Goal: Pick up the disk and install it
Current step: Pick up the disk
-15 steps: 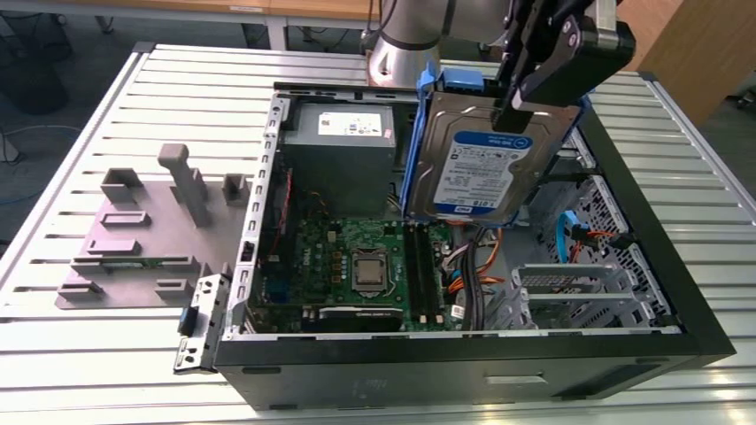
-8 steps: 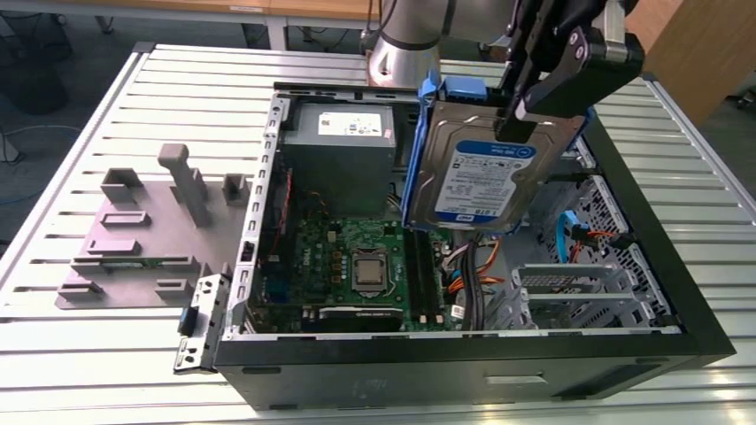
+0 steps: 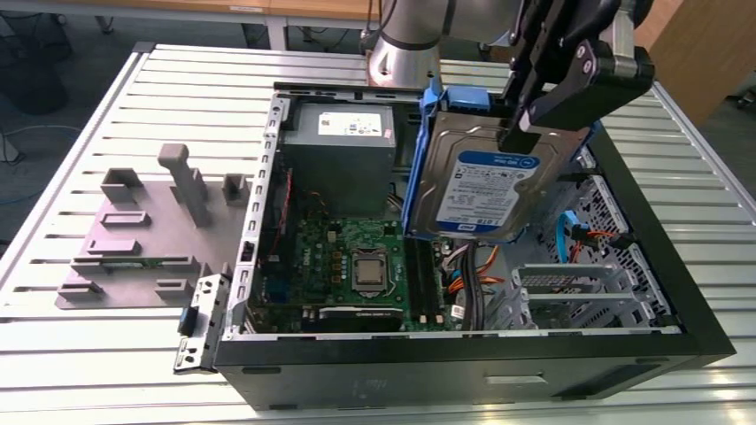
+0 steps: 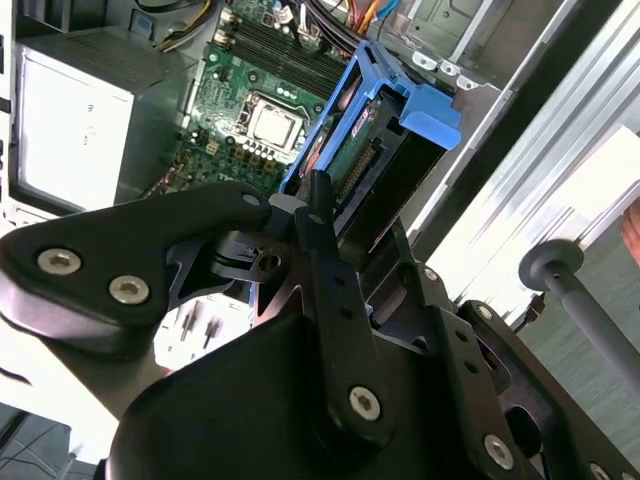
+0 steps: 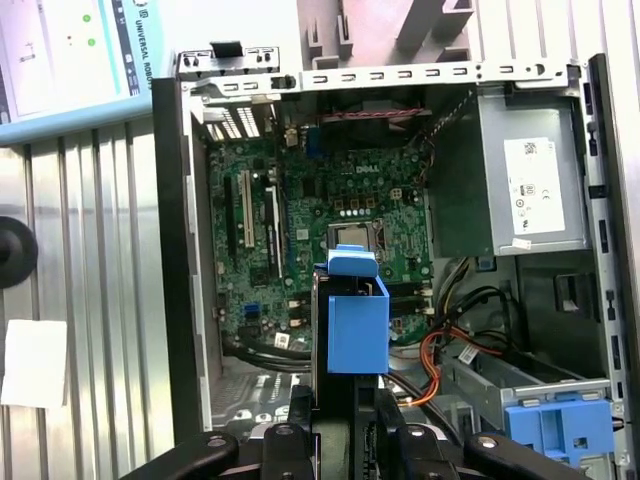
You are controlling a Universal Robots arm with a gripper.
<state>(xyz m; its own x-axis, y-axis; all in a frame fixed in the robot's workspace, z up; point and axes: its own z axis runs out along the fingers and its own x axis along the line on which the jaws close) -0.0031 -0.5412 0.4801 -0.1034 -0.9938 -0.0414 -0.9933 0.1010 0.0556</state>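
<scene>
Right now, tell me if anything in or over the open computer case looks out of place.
Only the disk: it hangs on edge, slightly tilted, above the motherboard of the open case, clamped in the tool, not seated in any bay. Nothing looks spilled or damaged.

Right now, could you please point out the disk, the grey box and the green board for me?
the disk (image 3: 487,190): exterior view, on its white-and-blue label.
the grey box (image 3: 336,173): exterior view, on its plain face under the sticker.
the green board (image 3: 321,252): exterior view, beside the silver socket.
</scene>
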